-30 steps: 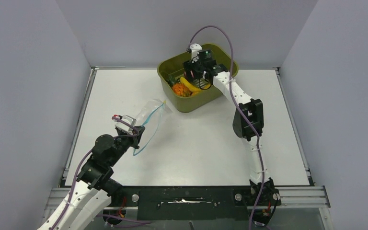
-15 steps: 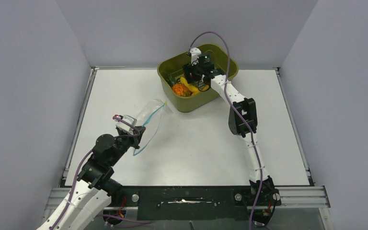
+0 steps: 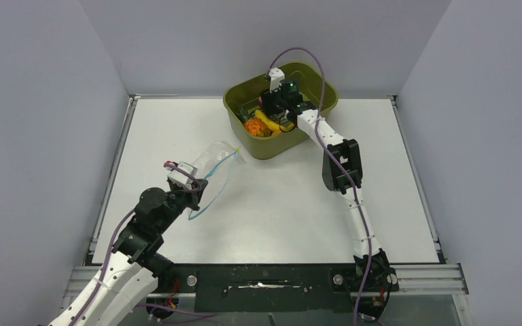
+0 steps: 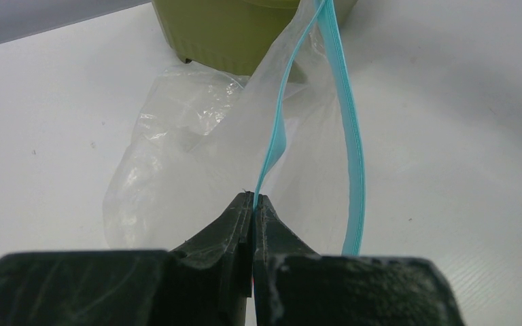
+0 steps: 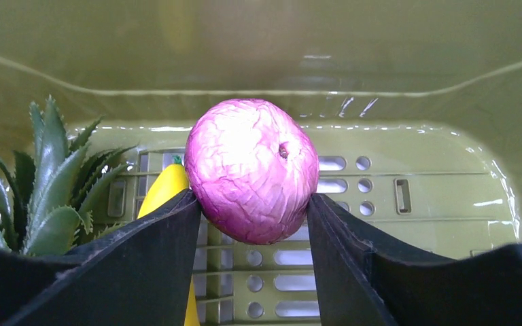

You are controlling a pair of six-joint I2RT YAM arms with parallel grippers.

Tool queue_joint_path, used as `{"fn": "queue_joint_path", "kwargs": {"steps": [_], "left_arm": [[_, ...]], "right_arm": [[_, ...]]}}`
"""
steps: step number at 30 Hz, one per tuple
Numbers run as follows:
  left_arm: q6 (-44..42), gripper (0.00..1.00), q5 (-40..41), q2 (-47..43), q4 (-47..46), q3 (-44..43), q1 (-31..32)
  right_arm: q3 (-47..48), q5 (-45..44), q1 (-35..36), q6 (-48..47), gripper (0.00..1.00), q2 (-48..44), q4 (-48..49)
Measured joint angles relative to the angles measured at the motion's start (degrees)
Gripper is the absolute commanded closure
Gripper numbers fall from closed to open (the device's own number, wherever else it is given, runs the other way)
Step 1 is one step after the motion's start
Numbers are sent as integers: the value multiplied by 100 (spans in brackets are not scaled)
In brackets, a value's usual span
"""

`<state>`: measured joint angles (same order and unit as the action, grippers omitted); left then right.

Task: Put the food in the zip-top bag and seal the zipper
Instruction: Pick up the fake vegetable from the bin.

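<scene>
My right gripper (image 5: 251,204) is inside the olive-green basin (image 3: 245,129) and is shut on the purple-pink round piece (image 5: 251,170), still resting on the basin floor. The yellow banana (image 5: 166,187) and the orange fruit's green leafy top (image 5: 47,183) lie to its left; both also show in the top view, banana (image 3: 266,121) and orange fruit (image 3: 253,127). My left gripper (image 4: 253,198) is shut on one lip of the teal-blue zipper (image 4: 272,136) of the clear zip-top bag (image 3: 212,163). The bag's mouth gapes open, the other lip (image 4: 353,136) bowing to the right.
The basin (image 4: 231,27) stands at the table's back, just beyond the bag. Grey walls enclose the white table (image 3: 279,204) on three sides. The right arm (image 3: 340,163) stretches over the table's right half.
The right gripper has shifted slightly left inside the basin. The left gripper with the bag's lip has moved a little to the right.
</scene>
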<state>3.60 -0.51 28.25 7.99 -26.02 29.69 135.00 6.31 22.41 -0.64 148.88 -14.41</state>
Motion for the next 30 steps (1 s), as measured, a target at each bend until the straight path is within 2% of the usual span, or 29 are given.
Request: {"fn": "queue_joint_path", "kwargs": {"steps": [4,10,30], "left_arm": [[-7,100,7,44,-11,0,0],[-11,100,24,33,-39,4,0],[173,100,225,181,33,-9,0]], "right_arm": [[-216,17,0,0,64,-37,402],[-581,15,0,-2,66,-127,719],[-2944,37,7,42,74,-2680,1266]]}}
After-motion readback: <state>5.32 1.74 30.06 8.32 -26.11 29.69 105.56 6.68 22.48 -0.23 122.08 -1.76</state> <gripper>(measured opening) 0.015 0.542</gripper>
